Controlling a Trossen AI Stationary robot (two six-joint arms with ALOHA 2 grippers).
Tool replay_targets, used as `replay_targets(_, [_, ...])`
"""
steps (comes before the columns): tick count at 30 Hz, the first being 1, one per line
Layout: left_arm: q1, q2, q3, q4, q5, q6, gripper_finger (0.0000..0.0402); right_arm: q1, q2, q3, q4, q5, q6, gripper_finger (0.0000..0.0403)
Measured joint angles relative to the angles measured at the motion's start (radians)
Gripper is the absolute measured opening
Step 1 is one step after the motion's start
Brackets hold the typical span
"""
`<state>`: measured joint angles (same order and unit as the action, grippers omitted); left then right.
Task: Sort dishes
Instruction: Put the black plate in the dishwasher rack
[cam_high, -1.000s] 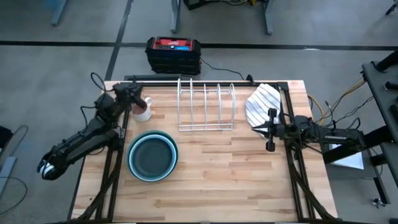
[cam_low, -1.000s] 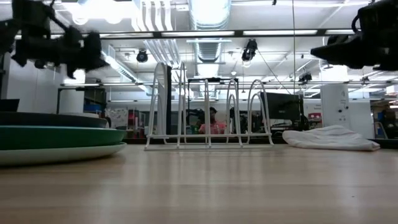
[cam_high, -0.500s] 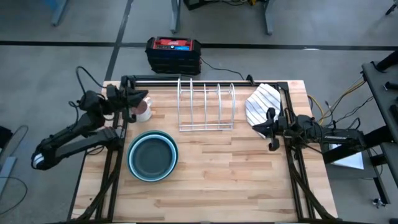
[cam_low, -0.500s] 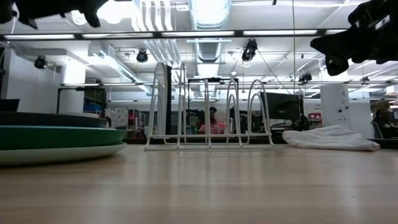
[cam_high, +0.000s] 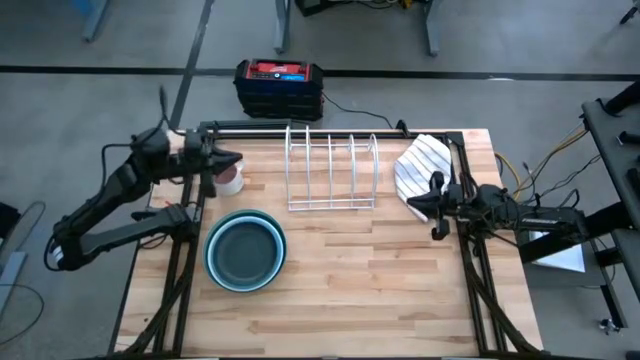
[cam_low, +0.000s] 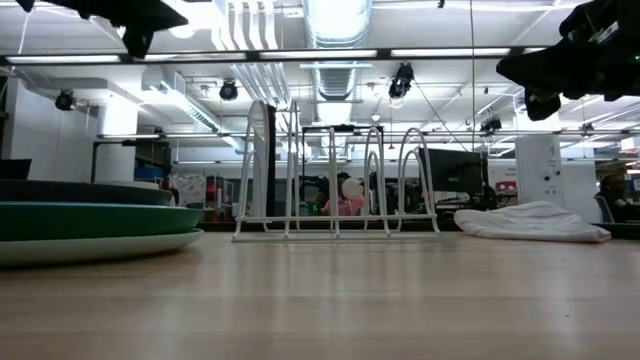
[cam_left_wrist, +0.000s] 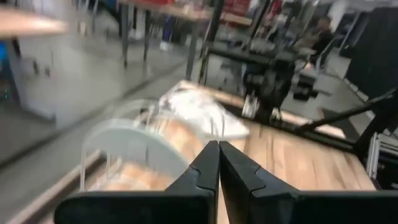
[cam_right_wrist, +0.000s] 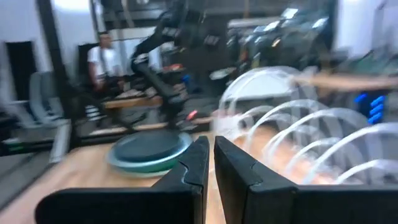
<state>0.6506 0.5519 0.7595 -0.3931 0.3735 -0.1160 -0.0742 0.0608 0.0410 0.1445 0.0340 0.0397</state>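
Observation:
The dishes (cam_high: 245, 250) stand as one stack on the table's left half: a dark grey bowl on top, light blue and teal rims under it, and a pale plate lowest on the wood (cam_low: 90, 215). The stack also shows in the right wrist view (cam_right_wrist: 149, 152). My left gripper (cam_high: 232, 160) is shut and empty, high above a small pinkish mug (cam_high: 230, 181) at the far left. It shows at the top of the low view (cam_low: 135, 35), fingers together (cam_left_wrist: 219, 163). My right gripper (cam_high: 412, 204) is shut and empty, level, beside the cloth's near edge (cam_right_wrist: 210, 155).
A white wire dish rack (cam_high: 332, 170) stands at the far middle of the table, with no dish in it. A white striped cloth (cam_high: 422, 165) lies at the far right. A black and red box (cam_high: 279, 85) sits on the floor beyond the far edge. A person sits in the room behind.
My left gripper has risen a little further from an already high place, to the top of the low view, staying over the mug at the far left, and its arm has drawn back toward the left edge. My right gripper has rolled and risen slightly, its fingers about level. The dishes have stayed still.

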Motion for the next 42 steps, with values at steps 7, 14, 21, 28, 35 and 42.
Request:
replay_targets(7, [0.0,-0.004,-0.044,-0.06,0.024,-0.031,0.0,0.0,0.001,0.0,-0.005,0.019,-0.091,0.0018])
replay_targets(14, [-0.007,-0.028,-0.066,-0.198,0.16,-0.055,0.0,-0.001,0.003,-0.001,0.054,0.037,-0.013,0.0018])
replay_targets(21, [-0.077,-0.046,-0.089,-0.396,0.116,-0.129,0.0,0.002,0.011,0.03,0.221,0.071,-0.029,0.0018])
replay_targets(28, [-0.149,-0.048,-0.123,-0.47,0.055,-0.406,0.0,0.002,0.078,0.135,0.059,0.072,-0.059,0.0018])
replay_targets(35, [-0.157,-0.035,-0.153,-0.616,0.016,-0.653,0.0,0.002,0.202,0.174,0.023,0.072,-0.065,0.0018])
replay_targets(42, [-0.179,0.002,-0.151,-0.702,-0.015,-0.695,0.0,0.002,0.331,0.197,0.024,0.072,-0.038,0.0018])
